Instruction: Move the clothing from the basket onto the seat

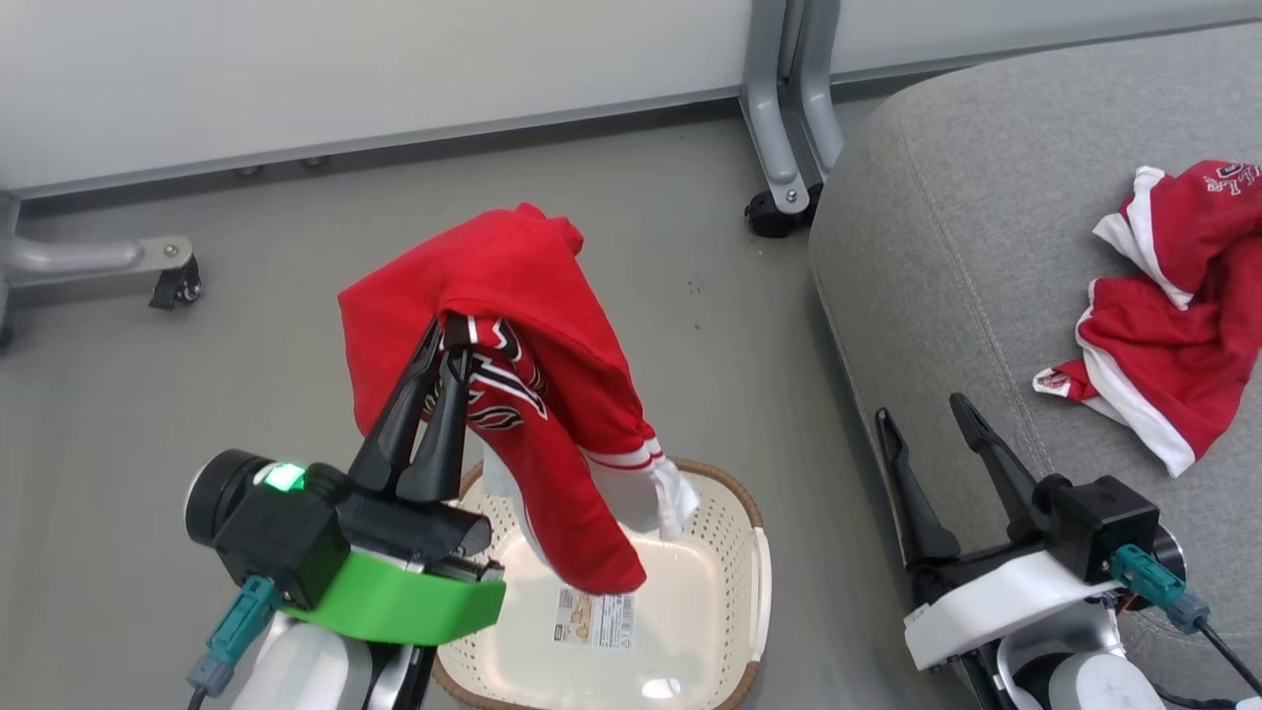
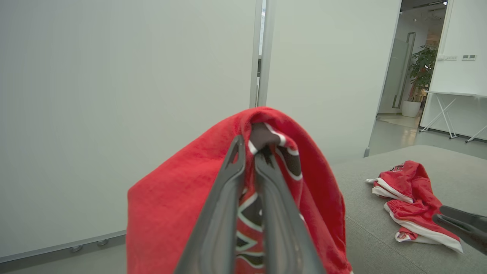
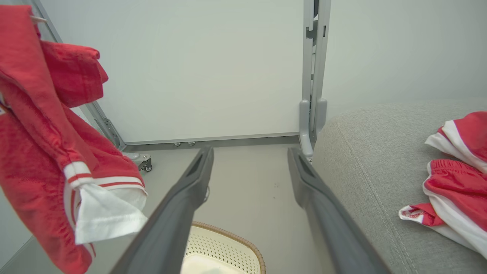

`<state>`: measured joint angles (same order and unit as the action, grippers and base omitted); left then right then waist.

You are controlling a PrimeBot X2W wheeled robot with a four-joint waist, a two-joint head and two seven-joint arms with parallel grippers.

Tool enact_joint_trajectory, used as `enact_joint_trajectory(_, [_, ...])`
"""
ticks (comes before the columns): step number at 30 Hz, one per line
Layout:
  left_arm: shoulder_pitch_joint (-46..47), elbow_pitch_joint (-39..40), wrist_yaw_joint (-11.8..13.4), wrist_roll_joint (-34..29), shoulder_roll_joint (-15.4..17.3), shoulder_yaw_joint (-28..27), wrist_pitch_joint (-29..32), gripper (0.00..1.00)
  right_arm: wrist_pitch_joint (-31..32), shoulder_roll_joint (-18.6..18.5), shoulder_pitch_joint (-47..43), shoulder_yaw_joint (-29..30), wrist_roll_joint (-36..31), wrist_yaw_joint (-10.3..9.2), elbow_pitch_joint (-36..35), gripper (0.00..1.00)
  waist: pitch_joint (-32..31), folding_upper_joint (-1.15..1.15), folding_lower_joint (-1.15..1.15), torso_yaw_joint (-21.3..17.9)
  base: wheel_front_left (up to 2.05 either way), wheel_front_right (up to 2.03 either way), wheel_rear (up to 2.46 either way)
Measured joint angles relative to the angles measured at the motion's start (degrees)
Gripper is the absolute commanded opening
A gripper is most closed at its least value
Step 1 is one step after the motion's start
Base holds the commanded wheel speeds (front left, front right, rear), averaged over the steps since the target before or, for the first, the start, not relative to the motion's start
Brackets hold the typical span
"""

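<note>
Over the basket (image 1: 735, 513), head view: logged left gripper (image 1: 446, 340) pinched tight on a red jersey (image 1: 552, 316), lifted clear of the rim, cloth draped over both fingers and hanging toward the basket floor. Logged a printed label (image 1: 595, 618) on that floor; spotted no other cloth on the part that shows. Noted right gripper (image 1: 920, 407) spread wide, holding nothing, at the near edge of the seat (image 1: 937, 247). Noted second red garment (image 1: 1173, 335) lying crumpled on the seat, well apart from the basket.

Left wrist view: found fingers of left gripper (image 2: 249, 150) nearly touching, black-and-white lettering bunched between them, jersey (image 2: 171, 205) tented over the tips. Beyond, seat (image 2: 373, 228) with second red garment (image 2: 411, 190), possibly shorts, too rumpled to tell.

Right wrist view: found right gripper (image 3: 250, 152) gaping, nothing between the fingers. Jersey (image 3: 34, 160) hanging at left, red part lowest; basket (image 3: 236, 243) below; seat (image 3: 361, 152) and second red garment (image 3: 456, 182) at right.

Handling, as judged: light, limp, no stiffness; likely to swing and trail, so carry high enough to clear the seat's rounded edge. Grip through a bunched fold looks sound; a pinch on one thin layer or the cuff would risk slipping.
</note>
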<state>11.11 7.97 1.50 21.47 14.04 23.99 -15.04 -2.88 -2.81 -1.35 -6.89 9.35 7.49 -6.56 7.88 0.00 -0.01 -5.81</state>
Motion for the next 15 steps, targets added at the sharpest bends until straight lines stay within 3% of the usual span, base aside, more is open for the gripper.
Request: enact_joint_trajectory(15, [-5.1,1.5,0.6,0.7,0.6,1.9,0.8,0.00,2.1,0.0,-2.9,-1.6,0.6,0.00,-0.6,1.00,-5.4,0.00,0.00,0.1,0.00,0.00,0.00])
